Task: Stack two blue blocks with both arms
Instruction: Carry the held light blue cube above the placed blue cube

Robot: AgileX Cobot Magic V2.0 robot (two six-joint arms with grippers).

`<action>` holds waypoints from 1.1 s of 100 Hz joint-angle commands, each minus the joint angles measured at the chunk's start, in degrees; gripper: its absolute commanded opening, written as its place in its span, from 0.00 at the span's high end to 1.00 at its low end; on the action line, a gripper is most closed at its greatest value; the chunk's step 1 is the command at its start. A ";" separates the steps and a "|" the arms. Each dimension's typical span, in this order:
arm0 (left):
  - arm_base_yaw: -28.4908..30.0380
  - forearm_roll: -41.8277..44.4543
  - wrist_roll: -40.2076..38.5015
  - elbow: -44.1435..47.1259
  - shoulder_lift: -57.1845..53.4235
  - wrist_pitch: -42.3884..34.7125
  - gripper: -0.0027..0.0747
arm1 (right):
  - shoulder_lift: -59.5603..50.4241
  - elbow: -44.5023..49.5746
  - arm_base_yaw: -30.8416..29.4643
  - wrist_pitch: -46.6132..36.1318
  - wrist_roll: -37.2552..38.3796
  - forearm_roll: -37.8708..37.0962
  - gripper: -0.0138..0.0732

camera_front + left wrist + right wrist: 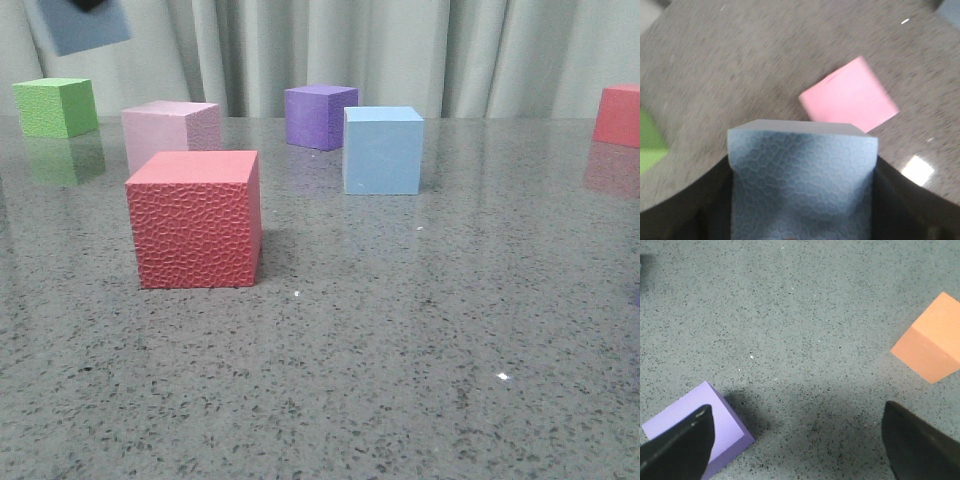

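One blue block point(382, 150) stands on the table at centre right of the front view, in front of the purple cube point(320, 116). The other blue block point(78, 25) hangs high in the air at the top left of that view, held by my left gripper; only a dark bit of the gripper shows at the frame's top edge. In the left wrist view that block point(802, 180) fills the space between the black fingers point(685, 215), so the left gripper point(802, 220) is shut on it. My right gripper point(797, 440) is open and empty above bare table.
A red cube point(195, 218) stands near at the left, a pink cube point(170, 130) behind it, a green cube point(56, 106) at the far left and another red cube point(618, 115) at the far right. The right wrist view shows another purple cube point(715, 432) and an orange cube point(932, 340).
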 commanded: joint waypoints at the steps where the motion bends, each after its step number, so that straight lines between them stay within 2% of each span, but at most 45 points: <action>1: -3.63 -1.97 -0.56 -2.77 -3.05 -3.13 0.67 | -0.22 -1.28 -0.43 -3.69 -0.45 -0.26 0.08; 29: -13.32 -1.26 1.45 -6.43 -0.13 -6.66 0.67 | -0.22 -1.28 -0.43 -3.65 -0.45 -0.13 0.08; 68: -21.88 -0.61 4.53 -22.87 11.33 -5.09 0.66 | -0.22 -1.28 -0.43 -3.28 -0.45 0.41 0.08; 91: -24.76 -1.12 8.58 -25.51 14.73 -4.05 0.66 | -0.22 -1.28 -0.43 -3.26 -0.45 0.41 0.08; 110: -24.98 -2.14 9.98 -25.51 15.25 -3.41 0.67 | -0.22 -1.28 -0.43 -3.01 -0.45 0.41 0.08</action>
